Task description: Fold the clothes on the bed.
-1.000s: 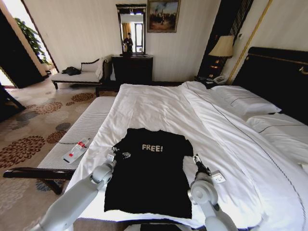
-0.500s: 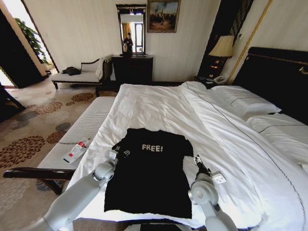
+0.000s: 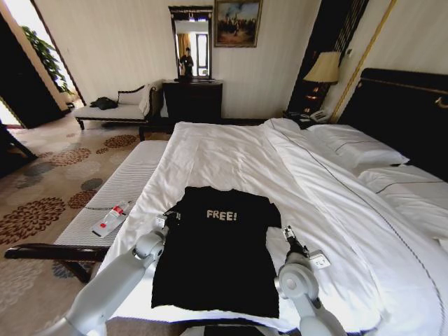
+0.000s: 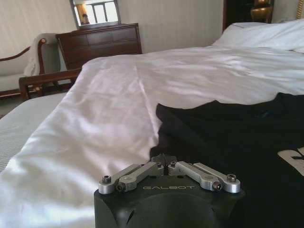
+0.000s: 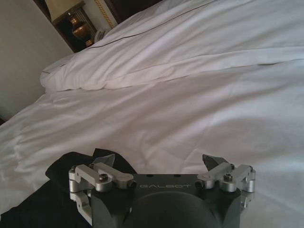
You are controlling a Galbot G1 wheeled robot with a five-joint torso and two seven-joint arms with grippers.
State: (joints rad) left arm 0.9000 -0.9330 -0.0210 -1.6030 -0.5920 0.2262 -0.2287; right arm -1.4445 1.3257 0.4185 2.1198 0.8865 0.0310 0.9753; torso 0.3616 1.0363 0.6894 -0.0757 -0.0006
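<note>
The black T-shirt (image 3: 215, 248) with white "FREE!" lettering is lying flat, chest up, on the near part of the bed (image 3: 231, 157), its hem toward the robot and its collar toward the far side. The left gripper (image 3: 168, 218) is resting at the shirt's left sleeve; in the left wrist view its fingers (image 4: 164, 159) are drawn together, meeting at the edge of the black fabric (image 4: 228, 137), though whether cloth is pinched between them cannot be told. The right gripper (image 3: 287, 234) is sitting at the shirt's right sleeve; in the right wrist view its fingers (image 5: 212, 161) are standing wide apart, one tip over the sleeve's black cloth (image 5: 71, 166) and the other over bare white sheet (image 5: 199, 109). A small red-and-white bottle (image 3: 110, 218) is lying on the striped bench (image 3: 133, 178) beside the bed, to the robot's left, well apart from the shirt. White pillows (image 3: 357, 150) are lying at the dark headboard (image 3: 406, 112) on the right.
</note>
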